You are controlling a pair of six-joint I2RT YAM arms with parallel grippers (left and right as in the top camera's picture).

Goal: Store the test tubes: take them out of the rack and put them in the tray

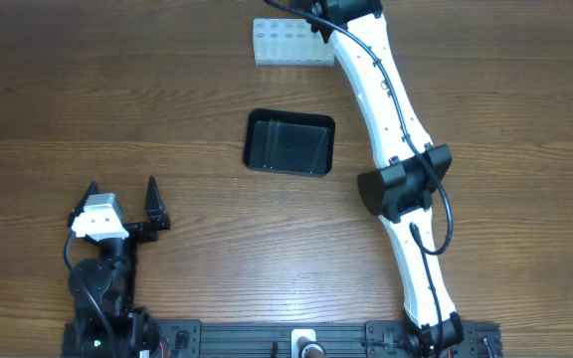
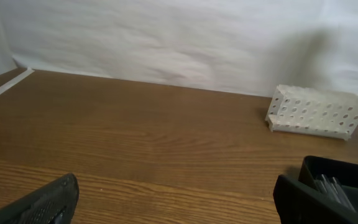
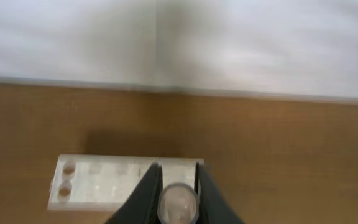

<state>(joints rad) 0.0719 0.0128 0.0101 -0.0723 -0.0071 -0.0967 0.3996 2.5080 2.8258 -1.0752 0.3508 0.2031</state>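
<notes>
Right pincer (image 3: pixel 176 177) clenched on tube (image 3: pixel 178 204), upright at rack (image 3: pixel 104 182) end. Tray (image 1: pixel 289 142) lies toward the arm bases. Left pincer (image 1: pixel 122 192) released, well apart.

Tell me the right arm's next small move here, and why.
Probably a short, straight lift. The right gripper has its fingers against both sides of a test tube at one end of the rack. Raising the tube vertically should clear it from its hole before any sideways travel toward the tray, which sits nearer the arms' bases.
</notes>
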